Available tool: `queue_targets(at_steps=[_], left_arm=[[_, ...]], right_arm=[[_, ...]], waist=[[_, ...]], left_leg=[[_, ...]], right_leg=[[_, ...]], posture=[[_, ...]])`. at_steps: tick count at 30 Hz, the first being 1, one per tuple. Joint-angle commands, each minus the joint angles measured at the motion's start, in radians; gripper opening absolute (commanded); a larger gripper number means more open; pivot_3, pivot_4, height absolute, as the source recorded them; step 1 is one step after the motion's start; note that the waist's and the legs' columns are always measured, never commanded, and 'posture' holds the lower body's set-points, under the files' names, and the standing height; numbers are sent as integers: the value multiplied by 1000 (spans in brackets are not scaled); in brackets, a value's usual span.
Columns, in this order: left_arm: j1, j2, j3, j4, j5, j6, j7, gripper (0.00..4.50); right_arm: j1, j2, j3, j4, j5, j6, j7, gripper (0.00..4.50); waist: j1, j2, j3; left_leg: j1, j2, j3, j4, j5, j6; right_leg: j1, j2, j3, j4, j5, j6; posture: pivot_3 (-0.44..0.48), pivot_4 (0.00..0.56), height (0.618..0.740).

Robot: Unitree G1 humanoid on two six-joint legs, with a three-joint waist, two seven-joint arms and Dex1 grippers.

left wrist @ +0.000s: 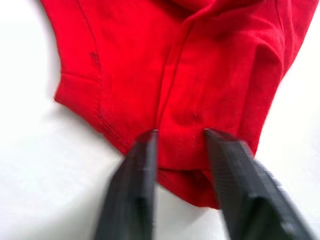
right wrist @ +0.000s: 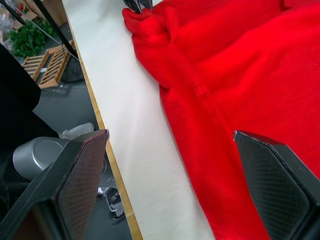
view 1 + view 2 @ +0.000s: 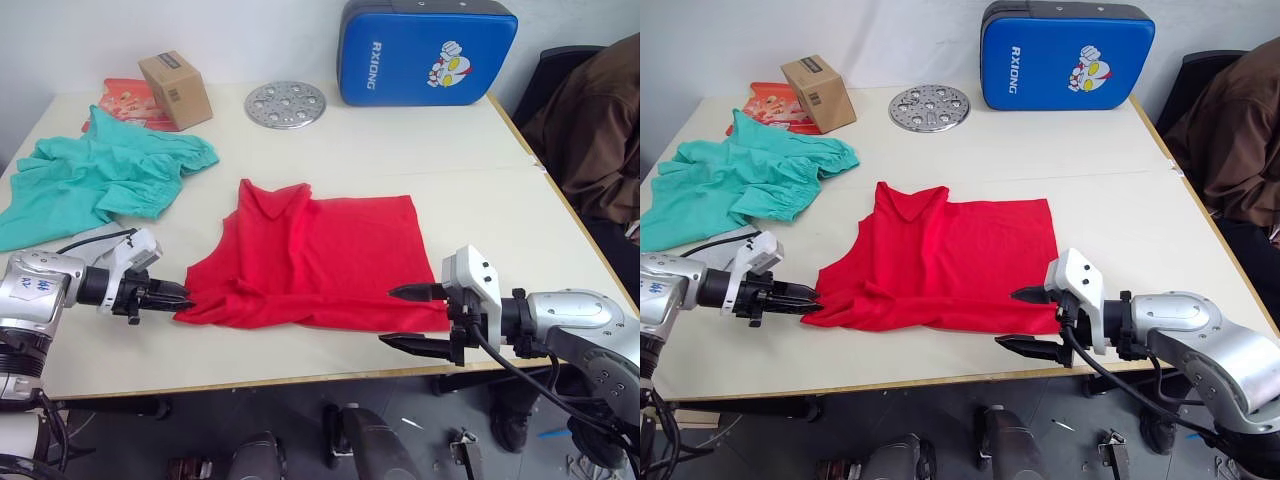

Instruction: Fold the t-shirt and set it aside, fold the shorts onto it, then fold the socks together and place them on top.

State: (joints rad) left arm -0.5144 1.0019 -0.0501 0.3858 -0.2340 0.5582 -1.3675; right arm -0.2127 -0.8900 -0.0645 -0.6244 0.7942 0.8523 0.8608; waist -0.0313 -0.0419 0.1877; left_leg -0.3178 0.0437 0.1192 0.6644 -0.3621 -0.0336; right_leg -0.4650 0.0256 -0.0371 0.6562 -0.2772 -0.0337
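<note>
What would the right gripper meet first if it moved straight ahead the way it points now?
Probably the t-shirt. The right gripper has its jaws open at the shirt's near right corner, pointing toward the robot's left along the near hem. Depth is unclear, so it might slide over the cloth.

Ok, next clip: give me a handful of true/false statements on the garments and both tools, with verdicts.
1. The t-shirt lies on the table between the two tools. True.
2. The right tool is shut on the t-shirt. False: its fingers are spread wide at the near right corner.
3. The left tool meets the t-shirt's near left corner. True.
4. The shorts lie folded on the t-shirt. False: they lie rumpled, apart, at the table's left.
5. The round metal plate rests on the shorts. False: it sits on bare table.
</note>
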Motion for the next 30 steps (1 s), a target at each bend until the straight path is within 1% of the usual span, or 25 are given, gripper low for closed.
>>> queue_targets(at_steps=[1,2,8,14,19,22,23,28,30], left_arm=[[-5,7,10,-26,-3,-3,-4,256],[-5,8,9,-27,-4,-2,-5,65],[-8,18,17,-35,-11,3,-18,65],[-59,22,25,-35,-27,28,-38,65],[-92,31,2,14,20,-17,-23,65],[-75,42,-5,18,19,-25,-60,652],[-66,43,-5,12,20,-29,-62,917],[-27,38,-28,3,60,-90,-47,2537],[-26,26,-30,12,67,-98,-37,2537]], right_arm=[[-5,1,-30,-29,23,-9,-3,4089],[-6,1,-30,-29,25,-8,-3,4089],[-5,-1,-29,-30,26,-11,-3,4089],[-11,1,-21,-21,17,-19,1,4089],[-10,9,-13,-21,11,-24,-1,4089],[1,15,-10,-27,8,-28,-6,4089],[4,17,-10,-29,7,-29,-7,4089],[7,24,-12,-35,12,-23,-14,4089],[8,25,-13,-37,13,-21,-16,4089]], waist=[[0,0,0],[0,0,0],[0,0,0],[1,0,0],[-1,0,0],[-3,0,0],[-3,0,0],[-1,0,0],[0,0,0]], left_leg=[[0,0,0,0,0,0],[0,0,0,0,0,0],[0,0,0,0,0,0],[0,0,0,0,0,0],[0,0,0,0,0,0],[0,0,0,0,0,0],[0,0,0,0,0,0],[0,0,0,0,0,0],[0,0,0,0,0,0]], right_leg=[[0,0,0,0,0,0],[0,0,0,0,0,0],[0,0,0,0,0,0],[0,0,0,0,0,0],[0,0,0,-1,0,0],[0,0,0,0,0,0],[0,0,0,-1,0,0],[0,0,0,-1,0,0],[0,0,0,-1,0,0]], posture=[[0,150,740],[0,150,740],[0,150,740],[0,150,740],[0,150,740],[0,150,740],[0,150,740],[0,150,740],[0,150,740]])
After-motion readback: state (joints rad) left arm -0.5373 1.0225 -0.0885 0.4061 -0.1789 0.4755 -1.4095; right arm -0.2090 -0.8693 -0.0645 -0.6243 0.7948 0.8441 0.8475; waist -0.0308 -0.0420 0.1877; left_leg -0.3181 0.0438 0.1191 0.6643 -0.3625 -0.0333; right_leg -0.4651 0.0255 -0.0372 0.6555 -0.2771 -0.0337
